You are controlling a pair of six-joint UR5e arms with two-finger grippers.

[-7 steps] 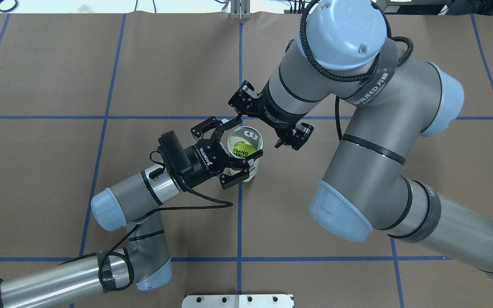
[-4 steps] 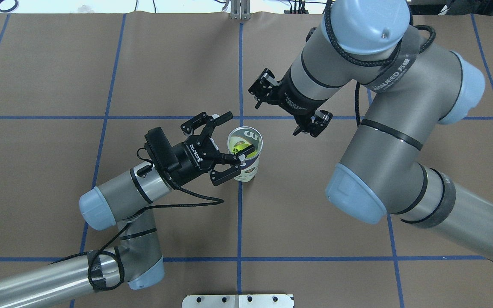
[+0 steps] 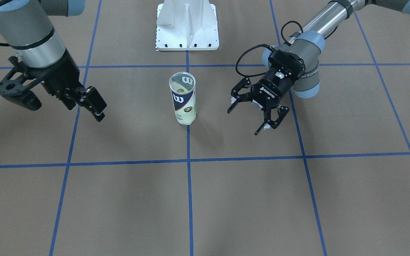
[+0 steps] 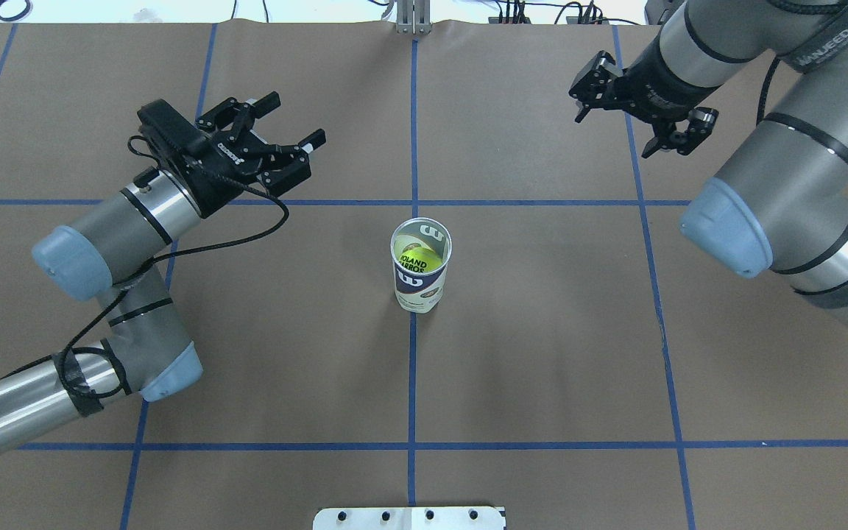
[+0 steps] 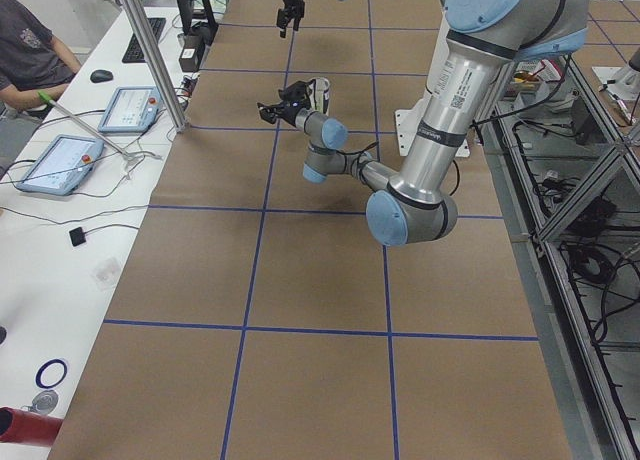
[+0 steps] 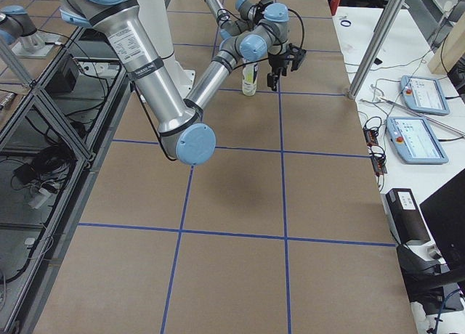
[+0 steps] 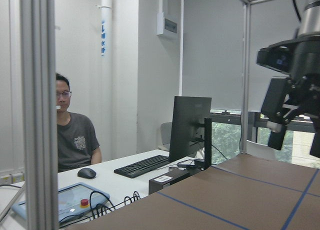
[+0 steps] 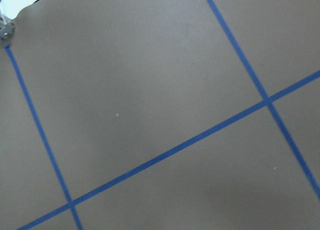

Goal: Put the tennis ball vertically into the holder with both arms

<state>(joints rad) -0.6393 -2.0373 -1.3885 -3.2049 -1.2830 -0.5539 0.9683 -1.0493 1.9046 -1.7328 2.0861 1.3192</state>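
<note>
pale wall, white desk, window

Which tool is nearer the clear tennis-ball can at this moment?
The left arm's black two-finger tool; it is closer to the clear plastic can than the right arm's tool.

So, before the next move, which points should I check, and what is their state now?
1. The holder stands upright on the table: ok.
2. The tennis ball lies inside the holder: ok.
3. The left gripper is open, apart from the holder: ok.
4. The right gripper is open, apart from the holder: ok.
5. The tennis ball rests on the holder's bottom: cannot tell.
</note>
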